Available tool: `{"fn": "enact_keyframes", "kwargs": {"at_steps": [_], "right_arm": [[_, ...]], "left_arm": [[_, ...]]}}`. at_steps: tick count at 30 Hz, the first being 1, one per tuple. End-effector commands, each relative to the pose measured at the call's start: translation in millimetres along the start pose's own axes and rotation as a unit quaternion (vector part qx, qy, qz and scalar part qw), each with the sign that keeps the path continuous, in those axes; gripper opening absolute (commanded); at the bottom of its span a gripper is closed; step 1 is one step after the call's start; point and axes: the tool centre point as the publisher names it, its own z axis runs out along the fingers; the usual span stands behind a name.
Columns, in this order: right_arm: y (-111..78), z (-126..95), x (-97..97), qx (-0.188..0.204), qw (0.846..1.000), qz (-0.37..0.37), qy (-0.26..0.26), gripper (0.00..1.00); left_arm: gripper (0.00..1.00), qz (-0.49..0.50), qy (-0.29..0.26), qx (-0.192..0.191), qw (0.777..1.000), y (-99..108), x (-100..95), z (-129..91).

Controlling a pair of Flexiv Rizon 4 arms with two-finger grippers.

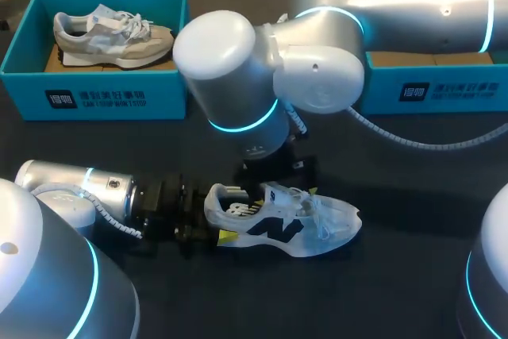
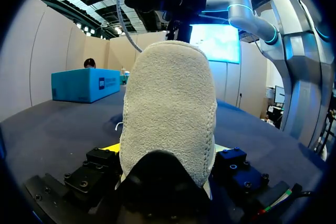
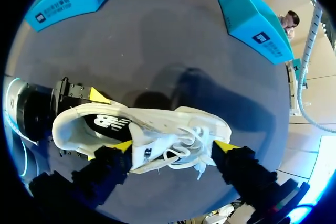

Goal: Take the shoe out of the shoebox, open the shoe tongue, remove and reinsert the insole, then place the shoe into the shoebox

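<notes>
Heel blocks the left wrist view; right arm covers a lot overhead.
Left wrist view: white shoe [image 2: 169,114] heel fills the middle and hides the rest of the shoe and nearly all of the left end effector's tips, just yellow slivers either side. Head view: right arm [image 1: 238,69] sits over the right end effector [image 3: 174,145], tips only partly visible there; same arm covers most of the second shoebox [image 1: 444,89], which also runs off the edge. Left arm [image 1: 71,188] cut off at the corner. Right wrist view: heel covers part of the left end effector.
</notes>
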Motion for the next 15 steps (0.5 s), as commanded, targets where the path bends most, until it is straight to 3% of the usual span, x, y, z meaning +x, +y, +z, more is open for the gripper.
{"fn": "enact_keyframes", "kwargs": {"at_steps": [1, 8, 15], "right_arm": [[-1.0, -2.2, -4.5, 0.001, 1.0, 0.0, 0.003, 0.49], [-5.0, -11.6, -3.0, 0.007, 1.0, 0.002, 0.003, 0.48], [-3.9, -6.2, -5.6, 0.024, 0.999, 0.001, 0.033, 0.47]], "left_arm": [[0.0, 0.0, -0.002, -0.001, 1.0, -0.6, 0.5, 0.5], [0.0, 0.0, -0.002, -0.001, 1.0, -0.6, 0.5, 0.5], [0.0, 0.0, -0.002, -0.001, 1.0, -0.6, 0.5, 0.5]]}}
